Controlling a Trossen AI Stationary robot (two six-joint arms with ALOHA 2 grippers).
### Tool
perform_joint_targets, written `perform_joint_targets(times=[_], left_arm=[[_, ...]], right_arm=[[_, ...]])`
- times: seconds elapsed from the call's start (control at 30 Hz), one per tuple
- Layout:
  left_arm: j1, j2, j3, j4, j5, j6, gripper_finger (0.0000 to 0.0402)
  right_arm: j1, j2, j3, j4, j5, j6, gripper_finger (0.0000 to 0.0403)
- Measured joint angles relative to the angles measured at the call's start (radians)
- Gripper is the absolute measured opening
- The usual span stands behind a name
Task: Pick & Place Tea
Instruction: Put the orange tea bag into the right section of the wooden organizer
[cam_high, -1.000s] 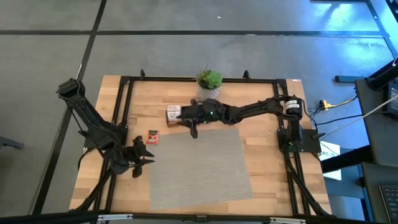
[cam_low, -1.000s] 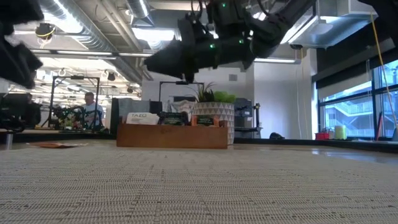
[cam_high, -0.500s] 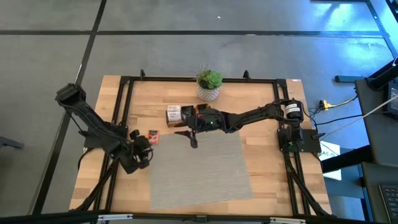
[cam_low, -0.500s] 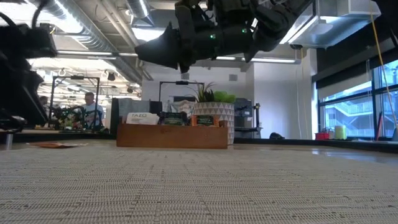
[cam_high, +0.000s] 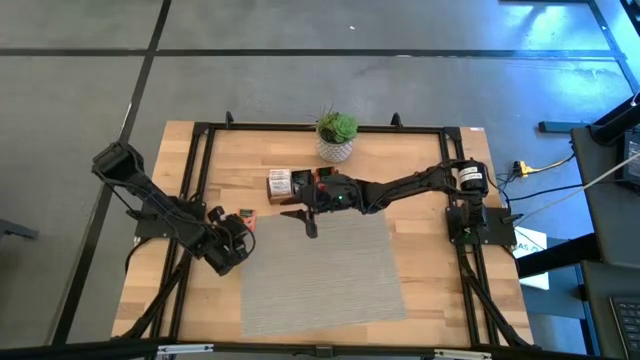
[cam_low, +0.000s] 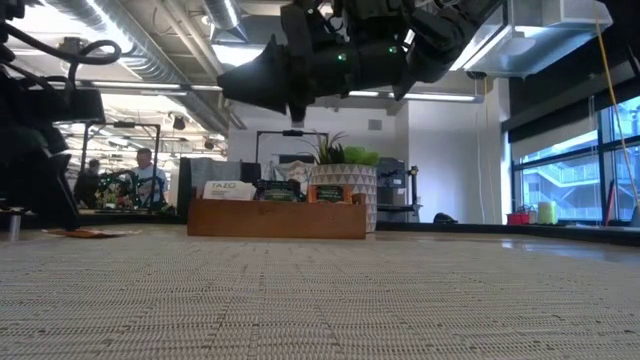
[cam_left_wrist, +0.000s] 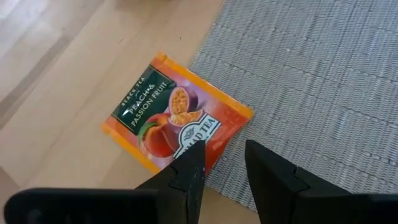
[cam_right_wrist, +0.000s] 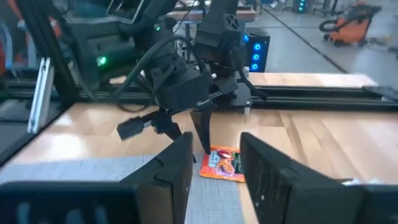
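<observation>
While our right pincer (cam_high: 303, 212) hangs open beside the wooden tray (cam_high: 290, 184), our left pincer (cam_left_wrist: 221, 168), fingers parted and empty, has swung in over the orange tea packet (cam_left_wrist: 176, 113) lying just beside the grey mat (cam_high: 320, 265) on the worktop (cam_high: 430, 160), so a grasp looks near.

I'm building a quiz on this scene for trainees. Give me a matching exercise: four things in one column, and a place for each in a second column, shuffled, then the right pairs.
Things
1. orange tea packet
2. potted plant
3. left pincer
4. right pincer

Places
A. at the table's far edge, behind the wooden tray
B. above the grey mat's far edge, just in front of the tray
C. flat on the bare wood, one corner on the mat's left edge
D. open, right over the packet

Pairs: 1-C, 2-A, 3-D, 4-B
</observation>
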Motion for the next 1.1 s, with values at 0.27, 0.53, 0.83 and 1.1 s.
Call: perform_joint_targets(times=[0.27, 0.53, 0.83, 1.1], left_arm=[[-0.001, 0.011, 0.0, 0.012, 0.043, 0.001, 0.0108], [-0.01, 0.039, 0.002, 0.028, 0.036, 0.027, 0.0111], [-0.028, 0.074, 0.002, 0.056, 0.006, 0.02, 0.0108], [-0.074, 0.077, 0.0, 0.093, -0.013, 0.018, 0.011]], right_arm=[[-0.007, 0.0, 0.001, -0.019, 0.0, 0.116, 0.0136], [-0.016, 0.033, 0.219, -0.389, -0.001, 0.102, 0.0136], [-0.058, 0.235, 0.467, -0.444, -0.064, 0.066, 0.0136], [-0.077, 0.492, 0.811, -0.63, -0.141, 0.075, 0.0136]])
